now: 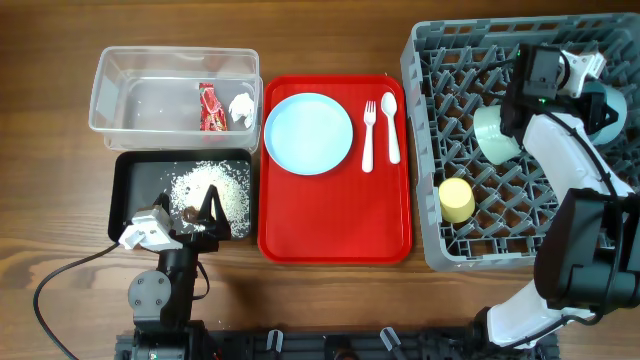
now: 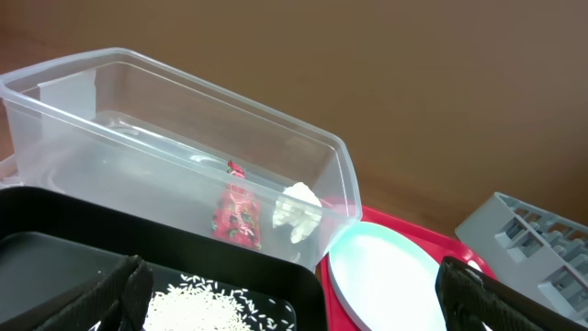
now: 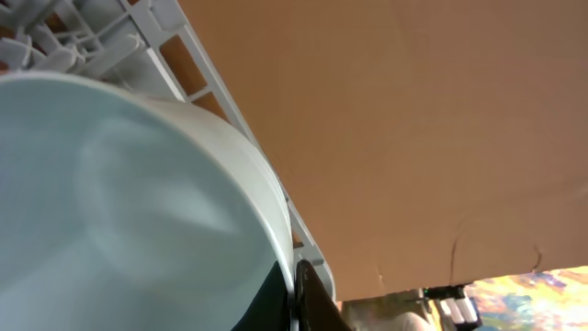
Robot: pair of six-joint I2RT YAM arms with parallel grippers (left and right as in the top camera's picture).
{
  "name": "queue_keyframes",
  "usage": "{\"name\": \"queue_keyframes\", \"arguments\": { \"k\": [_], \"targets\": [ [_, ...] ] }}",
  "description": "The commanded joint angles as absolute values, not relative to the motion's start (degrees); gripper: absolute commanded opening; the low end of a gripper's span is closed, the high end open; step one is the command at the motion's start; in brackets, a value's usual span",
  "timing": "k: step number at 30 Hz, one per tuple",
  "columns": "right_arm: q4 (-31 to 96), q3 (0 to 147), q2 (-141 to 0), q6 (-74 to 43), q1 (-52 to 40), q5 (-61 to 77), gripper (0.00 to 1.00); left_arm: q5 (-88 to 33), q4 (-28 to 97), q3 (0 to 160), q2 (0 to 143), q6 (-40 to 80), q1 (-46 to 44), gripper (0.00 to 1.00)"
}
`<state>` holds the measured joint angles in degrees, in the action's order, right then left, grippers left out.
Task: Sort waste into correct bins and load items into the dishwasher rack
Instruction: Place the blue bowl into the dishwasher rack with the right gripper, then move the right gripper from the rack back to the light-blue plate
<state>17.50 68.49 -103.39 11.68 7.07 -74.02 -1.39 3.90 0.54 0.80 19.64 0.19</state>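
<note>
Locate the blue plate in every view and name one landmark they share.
Overhead: plate on the red tray's upper left, right of the tub.
Left wrist: plate at the bottom edge, right of centre, by the tub's corner.
Right wrist: not in it; only a bowl and the rack show.
Shared landmark: the grey rack, overhead right, left wrist lower right, right wrist top left.

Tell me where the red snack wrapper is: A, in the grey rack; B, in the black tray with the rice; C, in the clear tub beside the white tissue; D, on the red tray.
C: the red snack wrapper lies in the clear tub, right beside the white tissue.
</note>
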Motion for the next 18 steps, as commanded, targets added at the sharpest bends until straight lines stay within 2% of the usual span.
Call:
{"name": "queue_keyframes", "arguments": {
  "k": [1,7,18],
  "targets": [
    [17.89,67.26,-104.01,12.73,7.35,-74.91,0.04,-0.99,4.27,0.32,0.38,19.94,0.75,1.00],
    [12.51,67.26,-103.98,18.17,7.77,-77.95,0.04,-0.99,4.29,0.32,0.38,19.94,0.75,1.00],
    [13.47,67.00,-104.01,17.96,7.51,-75.13,0.04,-0.99,4.27,0.32,0.38,19.94,0.75,1.00]
  ]
}}
